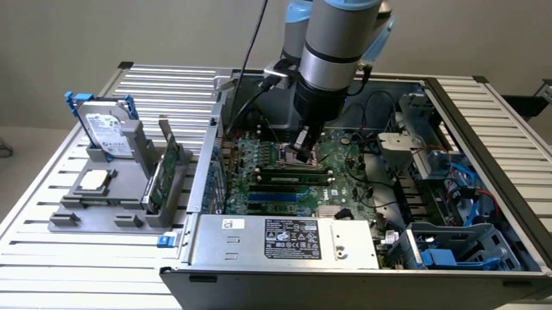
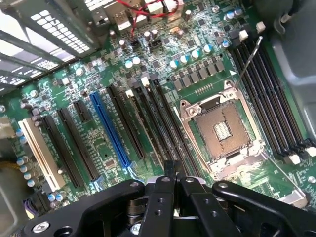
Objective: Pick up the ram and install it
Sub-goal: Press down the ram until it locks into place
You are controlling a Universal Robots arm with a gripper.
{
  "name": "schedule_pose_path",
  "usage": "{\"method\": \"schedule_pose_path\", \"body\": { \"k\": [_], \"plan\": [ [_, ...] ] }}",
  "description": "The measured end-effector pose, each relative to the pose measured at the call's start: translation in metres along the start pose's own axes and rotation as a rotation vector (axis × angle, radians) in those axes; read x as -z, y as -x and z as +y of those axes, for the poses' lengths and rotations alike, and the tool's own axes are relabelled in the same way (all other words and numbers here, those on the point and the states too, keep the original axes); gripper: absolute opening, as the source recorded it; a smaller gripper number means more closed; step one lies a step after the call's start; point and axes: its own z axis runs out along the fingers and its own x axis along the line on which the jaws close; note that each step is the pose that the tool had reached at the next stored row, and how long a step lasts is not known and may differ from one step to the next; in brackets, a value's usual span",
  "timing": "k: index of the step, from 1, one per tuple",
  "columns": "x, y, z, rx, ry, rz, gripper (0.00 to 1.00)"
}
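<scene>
**Pincer closed over the board, ram seated in a slot**

The pincer [image 1: 304, 152] hangs inside the open case [image 1: 362, 258], low over the motherboard [image 1: 345, 187] by the empty socket [image 1: 289, 153]. Its fingers [image 2: 169, 170] are pressed together, with nothing visibly between them. In the wrist view the closed tips sit above the dark memory slots [image 2: 163, 123] that run beside the socket [image 2: 222, 131], whose metal frame stands open with bare contacts showing.

The ram [image 1: 293, 177] lies just past the pincer toward the case's front, a narrow green stick standing in a slot on the motherboard, parallel to the black and blue slots next to it. Whether the pincer touches it cannot be told.

The power supply [image 1: 289, 240] fills the case's front edge, with drive bays and blue and red cables along the exterior view's right side.

Outside the case, on the bench [image 1: 52, 258] toward the exterior view's left, a grey holder [image 1: 95, 219] carries a hard drive [image 1: 108, 134] standing upright at its far end, a processor [image 1: 95, 181] lying flat in the middle, and a green card [image 1: 164, 177] standing on edge along the side nearest the case.
</scene>
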Motion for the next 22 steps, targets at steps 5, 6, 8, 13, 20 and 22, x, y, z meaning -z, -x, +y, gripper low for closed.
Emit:
{"method": "schedule_pose_path", "body": {
  "k": [5,6,8,13,20,22],
  "plan": [
    [0.0000,0.0000,0.0000,-0.084,-0.0009,-0.0062,0.11],
    [0.0000,0.0000,0.0000,-0.100,-0.0011,-0.0075,0.11],
    [0.0000,0.0000,0.0000,-0.132,-0.0015,-0.0098,0.11],
    [0.0000,0.0000,0.0000,-0.211,-0.0024,-0.0156,0.11],
    [0.0000,0.0000,0.0000,-0.314,-0.0035,-0.0231,0.11],
    [0.0000,0.0000,0.0000,-0.339,-0.0037,-0.0247,0.11]
  ]
}}
